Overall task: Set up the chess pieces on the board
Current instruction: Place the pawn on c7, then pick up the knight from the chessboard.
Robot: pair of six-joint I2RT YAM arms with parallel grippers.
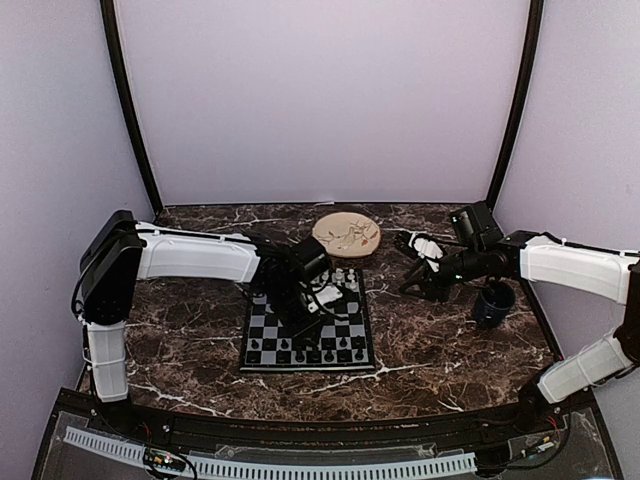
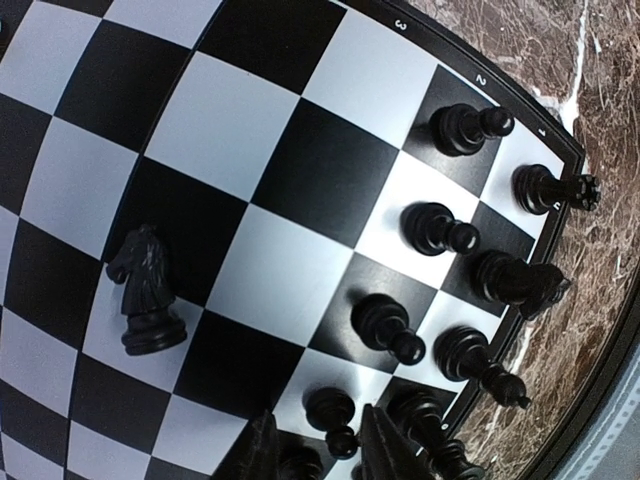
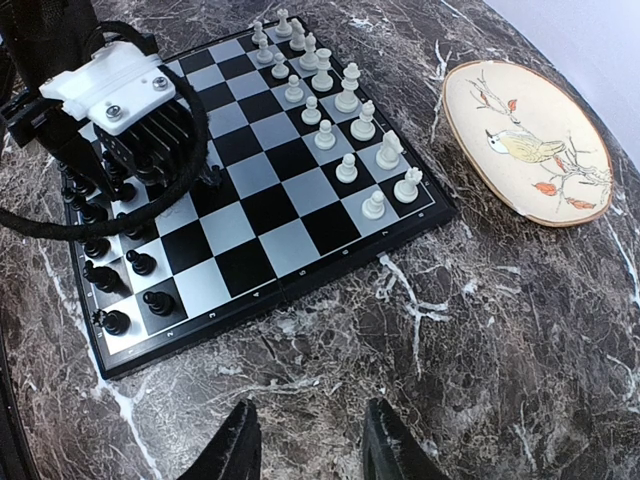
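The board lies in the middle of the marble table. White pieces stand in two rows along its far side. Black pieces stand in two rows along the near side. One black knight stands alone further in. My left gripper hovers low over the black rows, open, with a black pawn showing between its fingertips; in the top view the gripper covers the board's middle. My right gripper is open and empty over bare marble beside the board, and also shows in the top view.
A round beige plate with a bird picture lies behind the board; it also shows in the right wrist view. A dark mug stands under the right arm. The left wrist hides part of the black rows.
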